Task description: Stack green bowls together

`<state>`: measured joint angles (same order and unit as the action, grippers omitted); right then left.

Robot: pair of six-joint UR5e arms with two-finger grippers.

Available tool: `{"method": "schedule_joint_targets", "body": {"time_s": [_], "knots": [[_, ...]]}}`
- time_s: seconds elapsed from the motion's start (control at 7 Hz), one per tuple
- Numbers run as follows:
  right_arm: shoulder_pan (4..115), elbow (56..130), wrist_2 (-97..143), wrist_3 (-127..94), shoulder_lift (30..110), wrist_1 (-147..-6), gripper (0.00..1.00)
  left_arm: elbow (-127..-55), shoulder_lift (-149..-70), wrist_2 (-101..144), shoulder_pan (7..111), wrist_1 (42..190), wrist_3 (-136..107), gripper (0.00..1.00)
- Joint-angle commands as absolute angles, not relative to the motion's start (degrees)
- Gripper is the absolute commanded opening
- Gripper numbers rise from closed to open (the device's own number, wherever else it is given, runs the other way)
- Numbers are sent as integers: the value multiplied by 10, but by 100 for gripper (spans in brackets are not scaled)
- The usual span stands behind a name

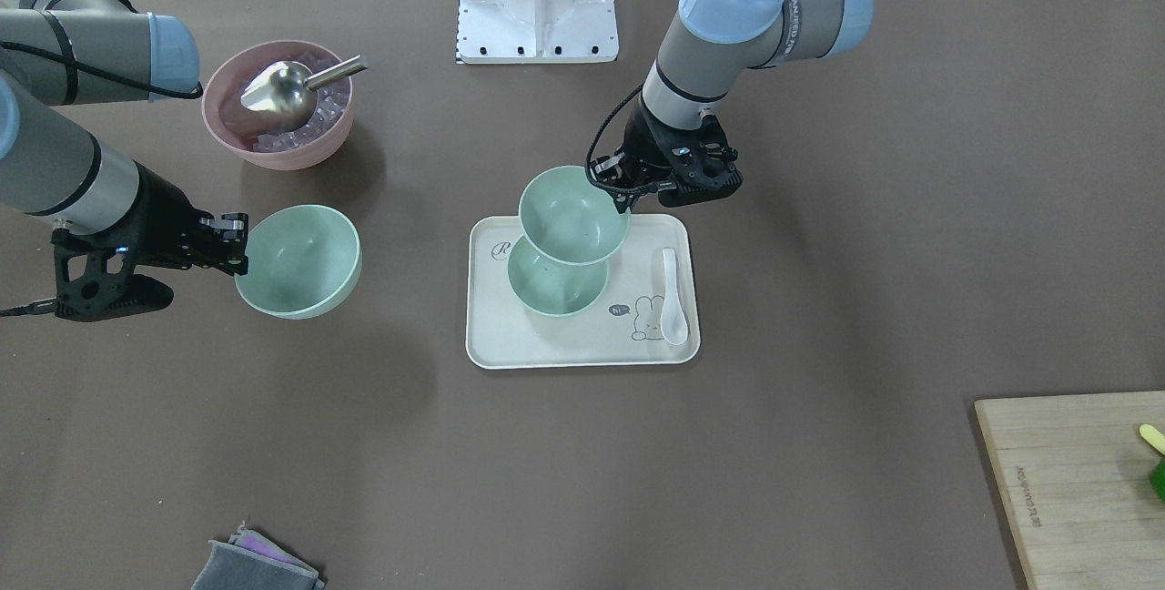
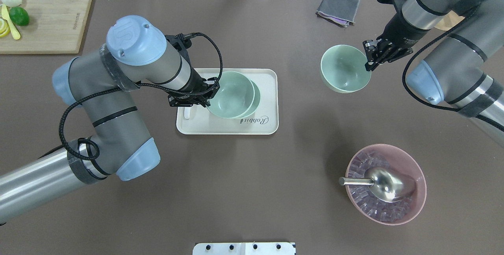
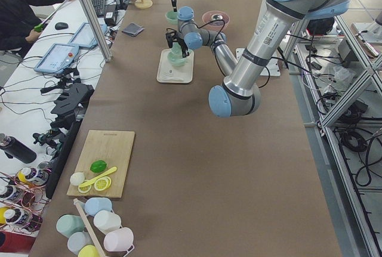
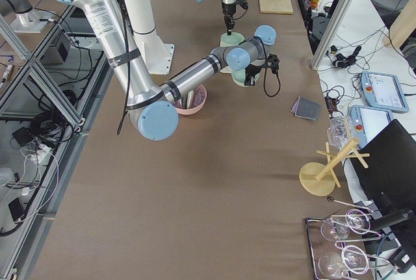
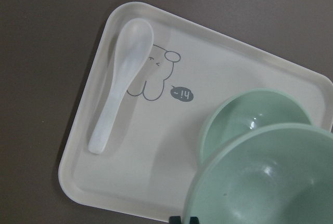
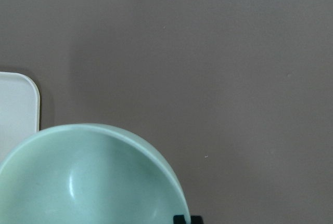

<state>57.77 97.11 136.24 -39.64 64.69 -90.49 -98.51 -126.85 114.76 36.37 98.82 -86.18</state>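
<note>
My left gripper is shut on the rim of a green bowl and holds it raised over the cream tray. A second green bowl sits on the tray, partly hidden under the held one. My right gripper is shut on the rim of a third green bowl, held above the brown table away from the tray.
A white spoon lies on the tray. A pink bowl with ice and a metal scoop stands near the right arm. A grey cloth, a wooden board with fruit and the white base are around.
</note>
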Motion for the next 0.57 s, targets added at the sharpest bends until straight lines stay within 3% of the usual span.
{"method": "schedule_joint_targets", "body": {"time_s": [0.0, 0.43], "knots": [[578, 970, 1358, -396, 648, -905, 0, -956, -1295, 1136, 363, 983, -860, 0], [578, 969, 1353, -396, 649, -904, 0, -932, -1339, 1135, 363, 913, -843, 0]]}}
